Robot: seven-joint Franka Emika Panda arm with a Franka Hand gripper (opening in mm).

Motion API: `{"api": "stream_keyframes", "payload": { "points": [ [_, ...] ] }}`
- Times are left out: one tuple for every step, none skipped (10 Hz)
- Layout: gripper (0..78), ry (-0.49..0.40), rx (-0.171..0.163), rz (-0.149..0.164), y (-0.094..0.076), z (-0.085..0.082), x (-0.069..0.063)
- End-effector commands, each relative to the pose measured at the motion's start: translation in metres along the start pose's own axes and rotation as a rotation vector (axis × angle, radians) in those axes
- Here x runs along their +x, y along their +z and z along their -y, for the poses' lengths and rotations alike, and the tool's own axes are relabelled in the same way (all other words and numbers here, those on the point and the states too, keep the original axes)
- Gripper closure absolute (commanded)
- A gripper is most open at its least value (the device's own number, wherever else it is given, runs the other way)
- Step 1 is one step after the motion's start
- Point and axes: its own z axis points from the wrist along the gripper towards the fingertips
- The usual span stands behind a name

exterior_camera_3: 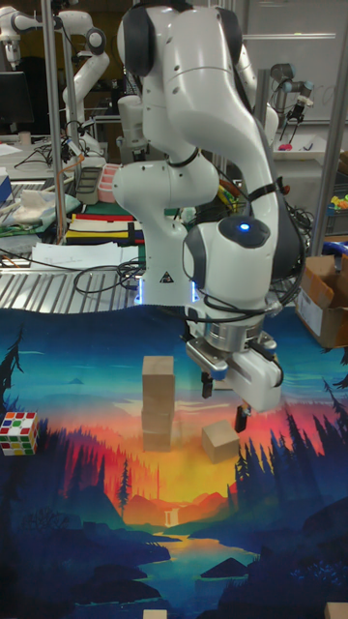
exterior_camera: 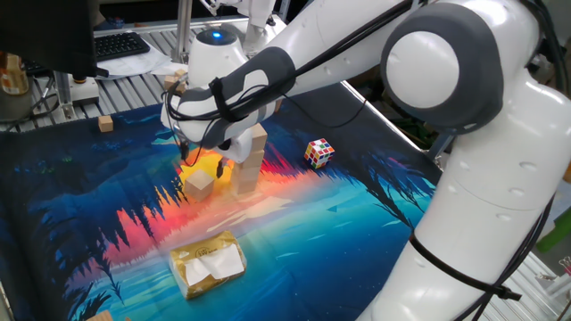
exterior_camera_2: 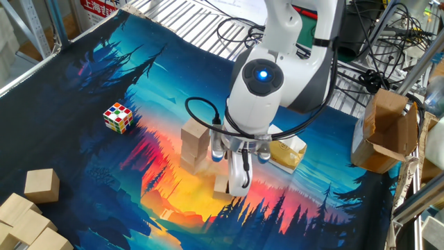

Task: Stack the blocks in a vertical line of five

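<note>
Gripper (exterior_camera_3: 224,401) is hovering just above the loose block (exterior_camera_3: 219,441) at frame centre in the tall fixed view, right beside the partial stack (exterior_camera_3: 158,404). Fingers look parted and are holding nothing; one fingertip (exterior_camera_3: 240,419) is sitting just off the loose block's right edge, contact not confirmable.

Stack is standing mid-frame on the printed mat (exterior_camera_2: 104,76); it looks like three blocks high, seams hard to read. In the other fixed view the loose block (exterior_camera_2: 223,185) is partly hidden behind the gripper (exterior_camera_2: 239,177). Spare blocks: one (exterior_camera_2: 41,185) at lower left, more in a cluster (exterior_camera_2: 24,222) at the bottom-left corner of that view.

Also on the tabletop: puzzle cube (exterior_camera_2: 118,117) left of the stack, well apart; crumpled yellow packet (exterior_camera: 208,264) in the lower part of one fixed view.

Handling judgement: plain wooden cubes, rigid, light, flat-faced, moderately grippy. Pinching two opposite side faces near mid-height, square to the faces, should work best; a skewed grip risks rotating the cube on release. The stack is close by, so any lateral approach could nudge it. Lifting straight up before traversing looks safest.
</note>
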Motion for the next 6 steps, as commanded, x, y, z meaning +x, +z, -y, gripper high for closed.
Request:
{"api": "stream_keyframes", "payload": {
  "points": [
    [0.1, 0.006, -0.010, 0.006, 0.009, -0.003, -0.001],
    [0.1, 0.010, -0.014, 0.011, 0.013, -0.004, -0.001],
    [0.1, 0.013, -0.017, 0.013, 0.017, -0.005, -0.002],
    [0.1, 0.014, -0.020, 0.016, 0.020, -0.004, -0.003],
    [0.1, 0.016, -0.022, 0.017, 0.023, -0.004, -0.003],
    [0.1, 0.017, -0.024, 0.019, 0.024, -0.004, -0.004]
  ]
}}
